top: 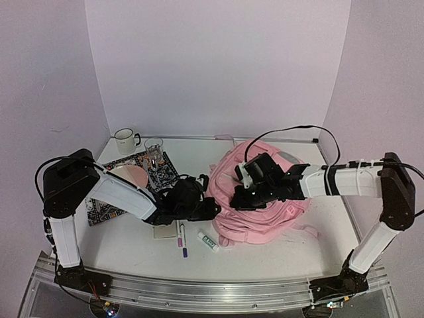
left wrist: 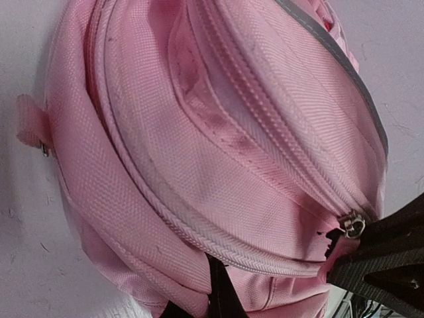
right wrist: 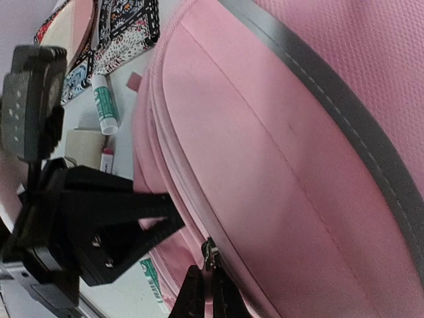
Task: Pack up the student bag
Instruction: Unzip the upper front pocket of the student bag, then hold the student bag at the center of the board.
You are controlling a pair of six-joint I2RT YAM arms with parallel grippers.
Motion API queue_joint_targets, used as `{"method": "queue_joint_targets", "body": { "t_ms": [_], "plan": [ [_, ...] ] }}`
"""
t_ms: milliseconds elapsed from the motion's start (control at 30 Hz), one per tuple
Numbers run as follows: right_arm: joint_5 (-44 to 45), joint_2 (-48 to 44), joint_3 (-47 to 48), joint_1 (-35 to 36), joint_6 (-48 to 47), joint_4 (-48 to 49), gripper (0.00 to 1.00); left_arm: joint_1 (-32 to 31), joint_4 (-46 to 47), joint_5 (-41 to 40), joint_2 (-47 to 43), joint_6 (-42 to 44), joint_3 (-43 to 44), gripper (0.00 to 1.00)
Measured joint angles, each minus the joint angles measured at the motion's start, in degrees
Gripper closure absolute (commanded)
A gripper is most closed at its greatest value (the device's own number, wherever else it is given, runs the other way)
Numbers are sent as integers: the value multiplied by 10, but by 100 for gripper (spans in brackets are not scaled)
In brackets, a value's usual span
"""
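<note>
The student bag [top: 271, 199], a large light-pink backpack, lies on the table right of centre. It fills the left wrist view [left wrist: 199, 132] and the right wrist view [right wrist: 298, 165]. My left gripper [top: 207, 209] is at the bag's left edge, and its dark fingers [left wrist: 222, 291] are closed on a fold of pink fabric under a zip seam. My right gripper [top: 242, 196] rests on top of the bag. In the right wrist view it [right wrist: 207, 285] is shut on the pink pull tab of a zip slider [right wrist: 211, 252]. That slider also shows in the left wrist view [left wrist: 353, 225].
A white mug [top: 124, 141] and a glass [top: 154, 152] stand at the back left. A patterned placemat [top: 142, 173] lies under my left arm. Two markers [top: 181, 238], a beige pad [top: 163, 232] and a green-and-white tube [top: 209, 241] lie to the left of the bag.
</note>
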Motion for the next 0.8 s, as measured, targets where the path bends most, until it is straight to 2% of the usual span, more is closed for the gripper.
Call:
{"method": "queue_joint_targets", "body": {
  "t_ms": [167,200,367,500,600,800],
  "plan": [
    [14,41,51,4,12,4,87,-3,51,-4,0,-8,-26,99],
    [16,47,59,4,12,5,82,-3,58,-4,0,-8,-30,96],
    [15,53,70,8,1,12,68,-5,85,-11,-4,3,-51,66],
    [16,37,58,9,-13,18,55,-14,91,-22,-29,28,-78,56],
    [23,-10,30,9,-35,19,48,-20,91,-26,-55,54,-93,49],
    [55,-96,-14,8,-98,8,36,-23,84,-30,-106,120,-113,42]
  ]
}}
